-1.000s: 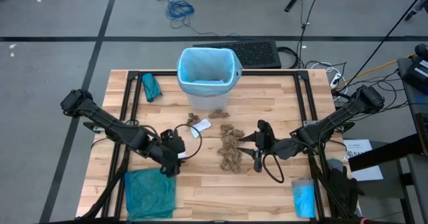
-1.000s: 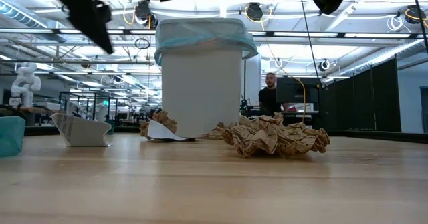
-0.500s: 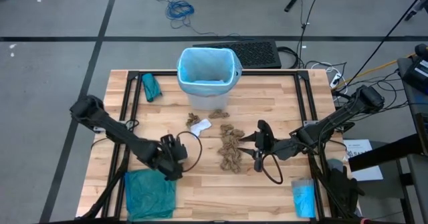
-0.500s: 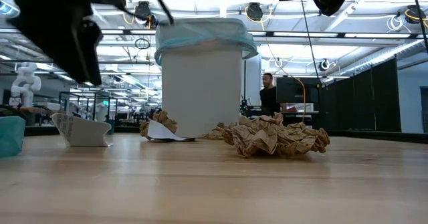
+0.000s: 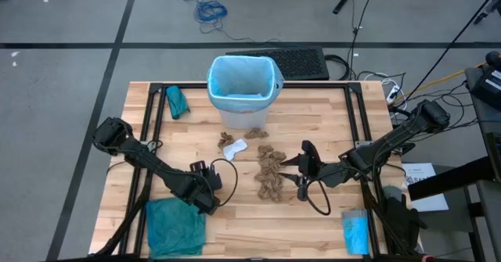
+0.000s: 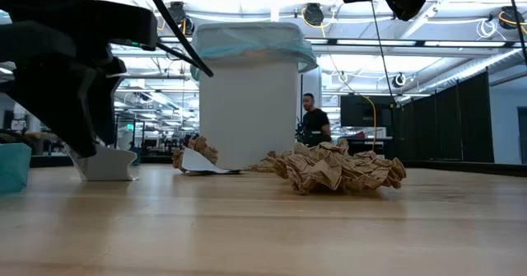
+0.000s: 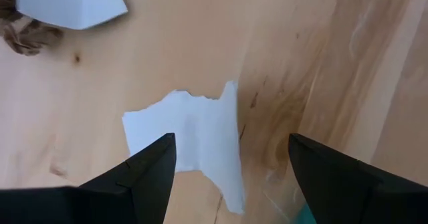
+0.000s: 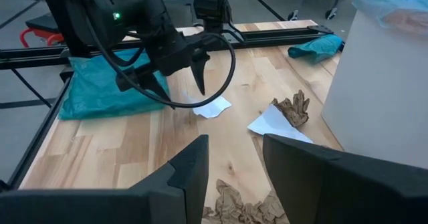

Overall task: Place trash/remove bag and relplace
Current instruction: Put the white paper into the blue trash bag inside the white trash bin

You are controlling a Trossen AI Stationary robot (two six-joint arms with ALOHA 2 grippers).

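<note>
Fingers of my left gripper (image 7: 231, 177) stood apart, straddling the white scrap (image 7: 190, 140) at seven o'clock from the bin (image 5: 244, 86), ready to pinch; my right gripper (image 5: 300, 170) waited, half-open, empty.

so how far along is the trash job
Early. The bin already has its blue bag. In hand: the open left gripper hangs over a white scrap, nothing gripped. Left: brown paper scraps lie on the table; the right gripper holds nothing. Bag swap not started.
</note>
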